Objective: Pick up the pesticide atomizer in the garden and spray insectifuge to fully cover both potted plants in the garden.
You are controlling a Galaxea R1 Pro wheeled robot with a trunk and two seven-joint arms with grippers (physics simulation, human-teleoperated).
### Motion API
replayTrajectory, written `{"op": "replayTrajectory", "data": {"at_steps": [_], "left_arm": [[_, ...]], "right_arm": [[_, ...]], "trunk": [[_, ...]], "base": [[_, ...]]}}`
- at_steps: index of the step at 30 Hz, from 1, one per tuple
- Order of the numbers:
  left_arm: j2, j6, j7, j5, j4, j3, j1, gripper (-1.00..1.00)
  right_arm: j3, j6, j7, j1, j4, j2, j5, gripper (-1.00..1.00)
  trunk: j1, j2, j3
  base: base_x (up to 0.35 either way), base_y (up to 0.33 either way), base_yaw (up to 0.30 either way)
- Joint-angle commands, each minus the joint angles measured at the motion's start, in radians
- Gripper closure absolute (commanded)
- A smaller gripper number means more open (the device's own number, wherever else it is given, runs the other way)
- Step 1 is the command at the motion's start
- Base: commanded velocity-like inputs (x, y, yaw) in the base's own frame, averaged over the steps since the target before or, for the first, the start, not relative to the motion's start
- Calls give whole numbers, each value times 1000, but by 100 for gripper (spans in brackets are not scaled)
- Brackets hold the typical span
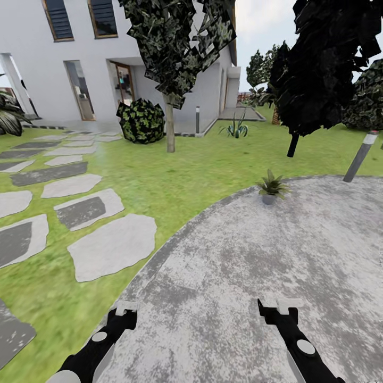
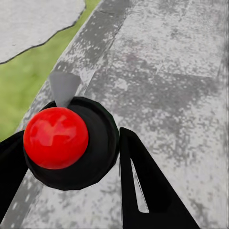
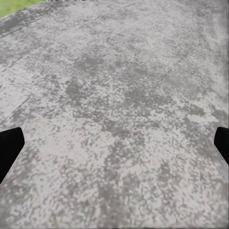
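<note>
One potted plant (image 1: 271, 189), with narrow dark spiky leaves in a small grey pot, stands at the far rim of the round mottled-grey stone patio (image 1: 255, 266). The pesticide atomizer is between my left gripper's fingers. My left gripper (image 1: 125, 315) hangs low over the patio's near left rim, with its black fingers (image 2: 143, 186) apart. A red knob in a black round housing (image 2: 57, 138) shows between them, part of the gripped atomizer. My right gripper (image 1: 280, 314) hovers over bare stone at the near right, its fingers (image 3: 9, 145) spread wide and empty.
Lawn (image 1: 175, 175) surrounds the patio, with grey stepping stones (image 1: 111, 247) at left leading to a white house (image 1: 96, 64). A thin tree trunk (image 1: 170, 125), a round bush (image 1: 141, 121), a dark tree (image 1: 319, 69), two bollard lamps (image 1: 360, 155) and a striped agave (image 1: 236, 128) stand beyond.
</note>
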Motion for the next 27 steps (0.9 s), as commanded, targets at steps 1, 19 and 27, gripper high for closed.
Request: {"op": "replayTrajectory", "data": {"at_steps": [1, 19, 27], "left_arm": [[0, -3, -1, -5, 0, -1, 0, 100], [0, -3, -1, -5, 0, -1, 0, 100], [0, -4, -1, -5, 0, -1, 0, 100]], "right_arm": [[0, -3, -2, -1, 1, 0, 0, -100], [0, -2, -2, -1, 1, 0, 0, -100], [0, -2, -2, -1, 1, 0, 0, -100]], "trunk": [[-4, 7, 3], [-73, 133, 59], [-96, 175, 81]], "base": [[0, 0, -80], [0, 0, -27], [0, 0, -239]]}}
